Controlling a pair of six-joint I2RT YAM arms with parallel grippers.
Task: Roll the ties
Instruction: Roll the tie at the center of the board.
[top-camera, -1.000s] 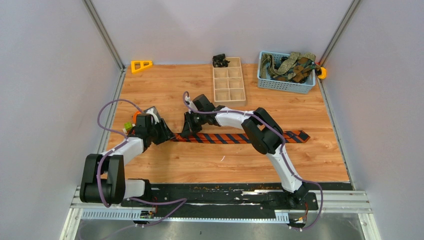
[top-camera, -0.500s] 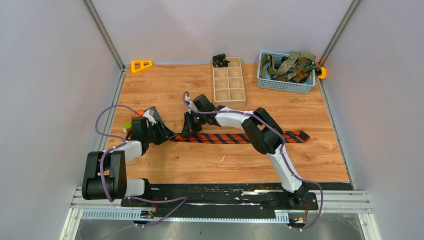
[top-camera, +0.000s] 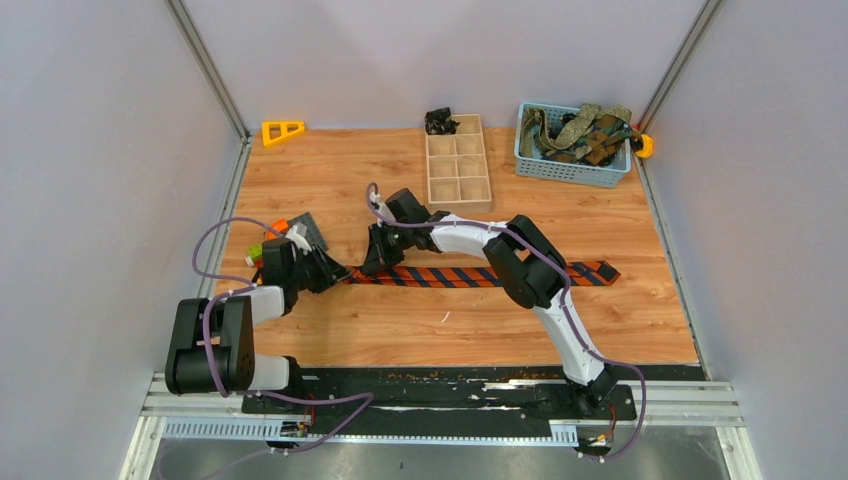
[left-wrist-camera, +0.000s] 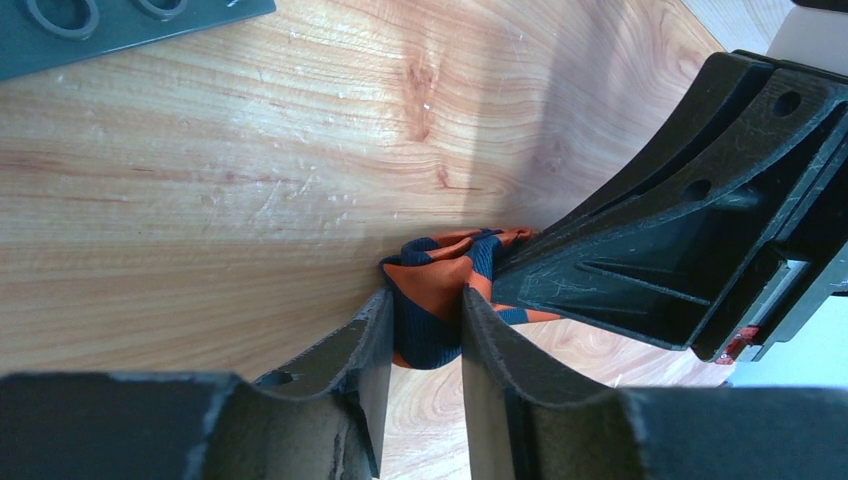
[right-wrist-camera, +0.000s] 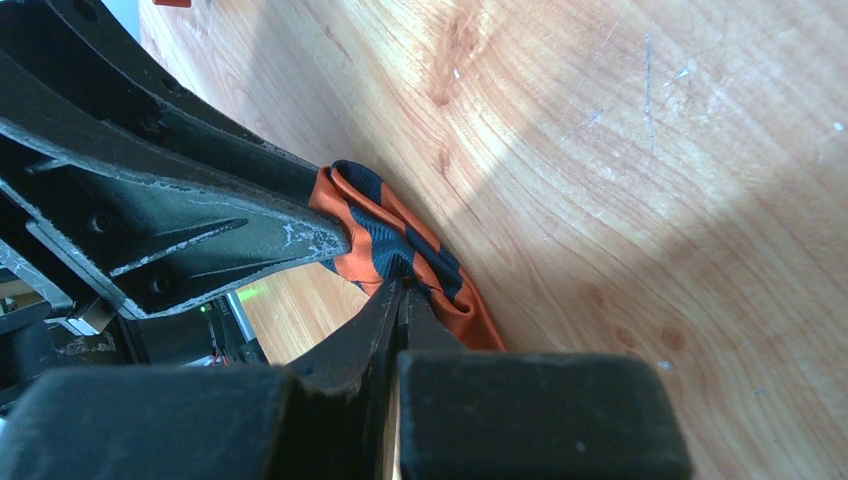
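Note:
An orange and navy striped tie (top-camera: 470, 276) lies flat across the middle of the table, its wide end at the right. Its narrow left end is bunched into a small fold (left-wrist-camera: 440, 290). My left gripper (top-camera: 335, 274) is closing on that fold (left-wrist-camera: 425, 318), low on the table. My right gripper (top-camera: 374, 262) sits just right of it, jaws pressed together on the same bunched end (right-wrist-camera: 402, 290). The two grippers nearly touch. More olive and brown patterned ties (top-camera: 575, 130) fill a basket at the back right.
A blue basket (top-camera: 560, 168) stands back right. A wooden compartment box (top-camera: 458, 168) is back centre with a dark object (top-camera: 438, 121) behind it. An orange triangle piece (top-camera: 282, 130) lies back left. A grey plate (top-camera: 308, 229) lies behind the left gripper.
My left arm has turned its wrist a little while closing on the tie end. The right arm and the tie have stayed in place.

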